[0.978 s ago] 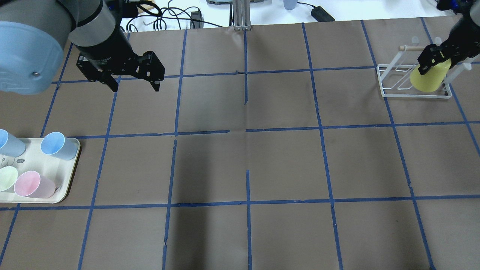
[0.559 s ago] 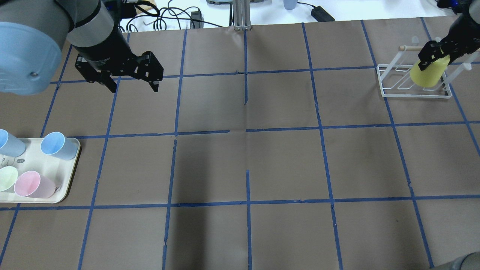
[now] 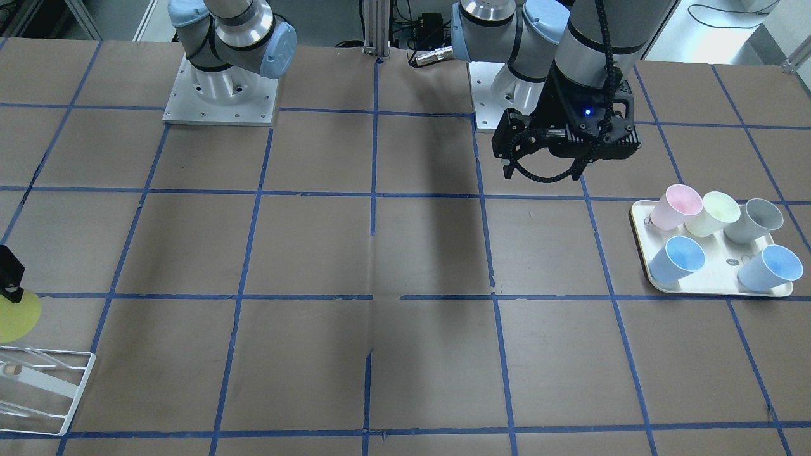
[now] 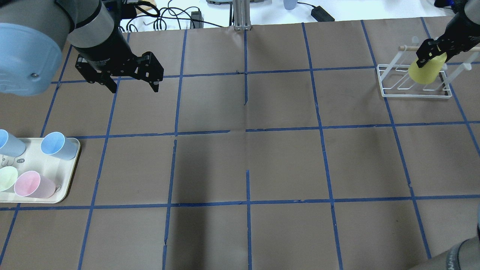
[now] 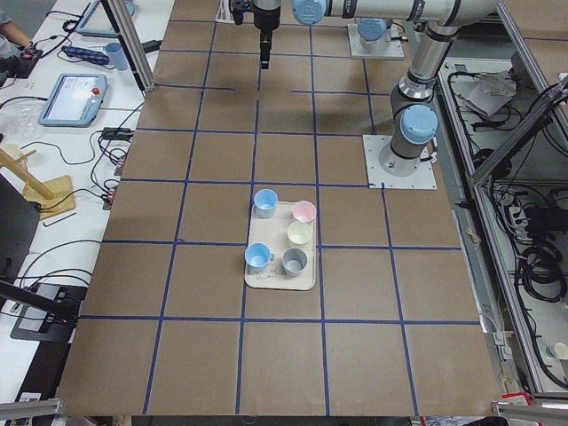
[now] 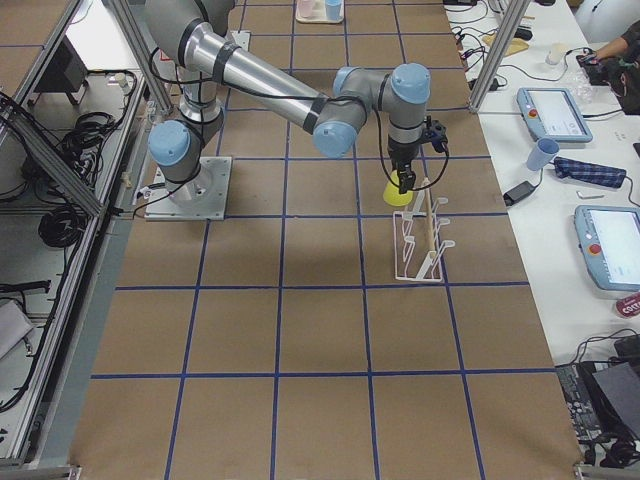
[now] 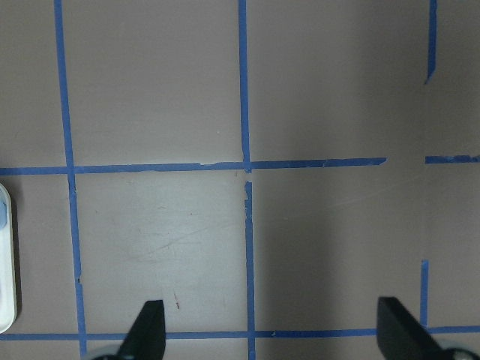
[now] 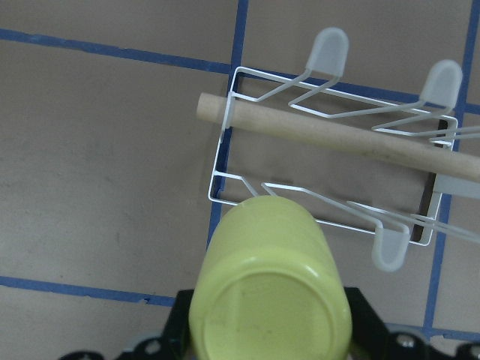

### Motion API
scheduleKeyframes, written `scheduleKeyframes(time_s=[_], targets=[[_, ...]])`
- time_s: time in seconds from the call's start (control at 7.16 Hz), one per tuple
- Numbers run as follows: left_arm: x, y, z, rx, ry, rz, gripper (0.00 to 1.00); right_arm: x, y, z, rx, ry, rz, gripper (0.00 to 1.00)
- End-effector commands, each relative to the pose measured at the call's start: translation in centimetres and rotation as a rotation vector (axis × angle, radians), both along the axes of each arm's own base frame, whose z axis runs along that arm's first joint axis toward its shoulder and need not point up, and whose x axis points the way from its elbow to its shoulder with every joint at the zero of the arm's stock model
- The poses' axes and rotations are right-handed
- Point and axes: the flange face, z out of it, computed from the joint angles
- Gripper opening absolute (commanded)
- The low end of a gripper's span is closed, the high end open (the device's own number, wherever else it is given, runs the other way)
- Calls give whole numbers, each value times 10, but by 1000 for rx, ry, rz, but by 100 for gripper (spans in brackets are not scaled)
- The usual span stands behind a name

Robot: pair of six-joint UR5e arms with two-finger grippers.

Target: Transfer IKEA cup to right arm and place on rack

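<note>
The bright yellow IKEA cup (image 4: 426, 72) is gripped by my right gripper (image 4: 432, 55), which is shut on it. The cup hangs tilted over the white wire rack (image 4: 414, 96) at the table's far right. In the right wrist view the cup (image 8: 270, 300) shows its closed base, with the rack (image 8: 225, 161) and its wooden peg (image 8: 337, 139) just beyond. I cannot tell whether the cup touches a prong. The front view shows the cup (image 3: 16, 316) above the rack (image 3: 60, 396). My left gripper (image 4: 135, 85) is open and empty, hovering above the table at far left.
A cream tray (image 4: 72, 165) at the near left holds several cups: pink (image 4: 32, 184), pale yellow-green (image 4: 7, 178) and two light blue (image 4: 56, 145). The front view also shows a grey cup (image 3: 757, 220). Cables and equipment lie beyond the table's far edge.
My right gripper has carried the yellow cup a little further away and down, closer onto the rack. The left gripper has stayed nearly still and open.
</note>
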Motion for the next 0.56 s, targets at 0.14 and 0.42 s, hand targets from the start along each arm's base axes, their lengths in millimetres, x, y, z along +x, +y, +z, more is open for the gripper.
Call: scheduleKeyframes(time_s=[0.14,0.42], targets=[[0,0,-1,1,1,-1,100,-6,-15,-27,-4,-10,1,60],[0,0,-1,1,1,-1,100,-8,-20,-44,15,-19,1,60]])
